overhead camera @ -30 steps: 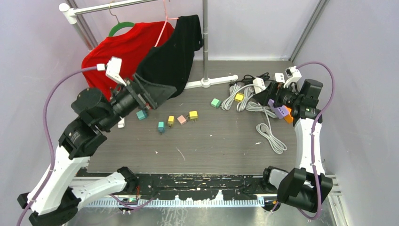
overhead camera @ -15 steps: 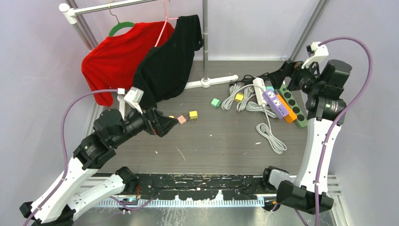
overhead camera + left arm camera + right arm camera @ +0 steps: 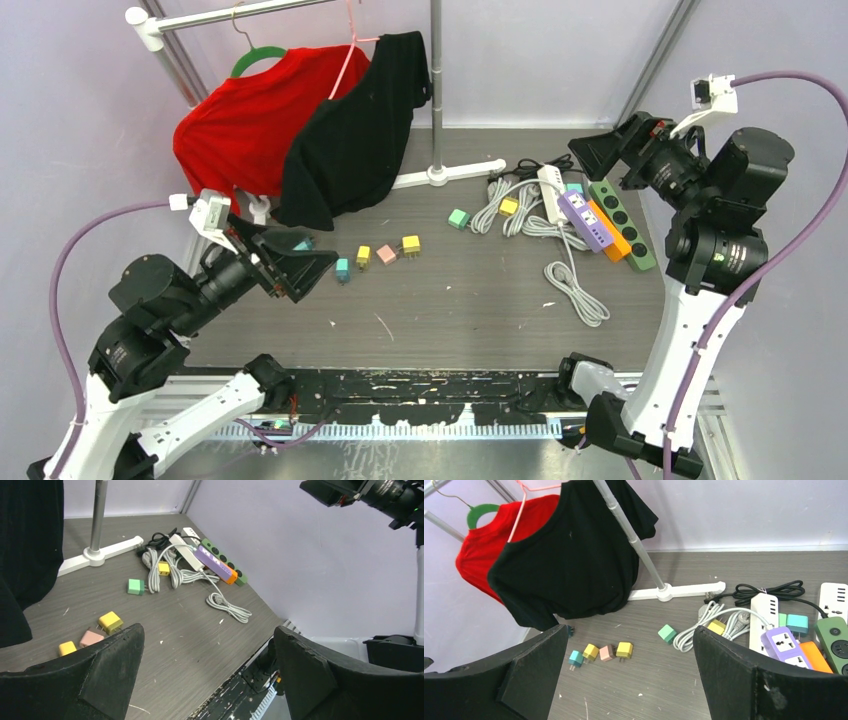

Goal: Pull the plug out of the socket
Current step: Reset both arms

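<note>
Several power strips lie side by side at the right: white [image 3: 550, 190], purple [image 3: 586, 220], orange [image 3: 612, 238] and green [image 3: 622, 222]. A teal plug [image 3: 796, 623] sits at the far end of the purple strip [image 3: 785, 644]; I cannot tell which strip it is seated in. My right gripper [image 3: 615, 150] is open and empty, raised high above and behind the strips. My left gripper [image 3: 300, 262] is open and empty, raised over the table's left side, far from the strips. The strips also show in the left wrist view [image 3: 215, 565].
Loose plugs lie mid-table: green [image 3: 459, 218], yellow [image 3: 411, 244], pink [image 3: 387, 254], yellow [image 3: 363, 254], teal [image 3: 343, 267]. Grey cables [image 3: 575, 285] coil beside the strips. A clothes rack [image 3: 436, 90] with red [image 3: 250, 110] and black [image 3: 355, 130] shirts stands at the back left.
The right arm has risen from the strips up to the back right. The left arm has pulled back from the shirts toward the near left. Both grippers stay open.
</note>
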Controlling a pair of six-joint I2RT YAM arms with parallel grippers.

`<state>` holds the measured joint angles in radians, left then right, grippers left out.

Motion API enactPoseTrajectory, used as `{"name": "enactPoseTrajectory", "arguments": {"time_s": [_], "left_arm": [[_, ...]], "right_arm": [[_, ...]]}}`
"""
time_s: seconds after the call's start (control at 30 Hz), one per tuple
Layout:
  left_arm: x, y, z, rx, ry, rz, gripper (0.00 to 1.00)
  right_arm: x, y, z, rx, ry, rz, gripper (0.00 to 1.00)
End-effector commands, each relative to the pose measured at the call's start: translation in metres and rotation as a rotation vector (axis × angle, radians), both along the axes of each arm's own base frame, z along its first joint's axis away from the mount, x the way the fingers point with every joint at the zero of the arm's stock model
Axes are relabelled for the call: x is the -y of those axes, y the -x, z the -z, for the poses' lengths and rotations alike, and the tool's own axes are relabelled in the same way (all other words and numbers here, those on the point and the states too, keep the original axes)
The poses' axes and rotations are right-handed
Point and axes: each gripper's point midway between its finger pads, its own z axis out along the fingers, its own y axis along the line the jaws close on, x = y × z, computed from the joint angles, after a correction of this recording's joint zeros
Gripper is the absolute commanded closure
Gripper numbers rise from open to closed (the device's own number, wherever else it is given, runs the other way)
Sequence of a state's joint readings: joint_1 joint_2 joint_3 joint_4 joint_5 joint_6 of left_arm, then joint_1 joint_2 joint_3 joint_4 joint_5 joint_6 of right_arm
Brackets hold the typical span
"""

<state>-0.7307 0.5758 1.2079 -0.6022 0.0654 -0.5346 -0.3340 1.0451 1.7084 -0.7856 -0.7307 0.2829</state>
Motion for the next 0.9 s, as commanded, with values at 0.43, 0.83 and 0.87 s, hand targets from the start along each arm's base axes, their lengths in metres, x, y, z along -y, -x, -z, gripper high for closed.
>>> {"name": "enactPoseTrajectory", "arguments": {"time_s": [0.43,0.83,0.87], "left_arm": [[-0.015,0.004,-0.001,0.037,-0.083,-0.03,0.01],[-0.017,0.008,0.001,0.041,-0.095,-0.02,0.01],[-0.017,0.008,0.0,0.044,-0.093,-0.02,0.01]], "right_arm": [[-0.007,0.01,-0.006,0.023,-0.012,-0.02,0.0],[-0.004,0.009,-0.002,0.027,0.008,-0.007,0.0],[-0.003,0.009,-0.002,0.028,0.009,-0.005,0.0]]}}
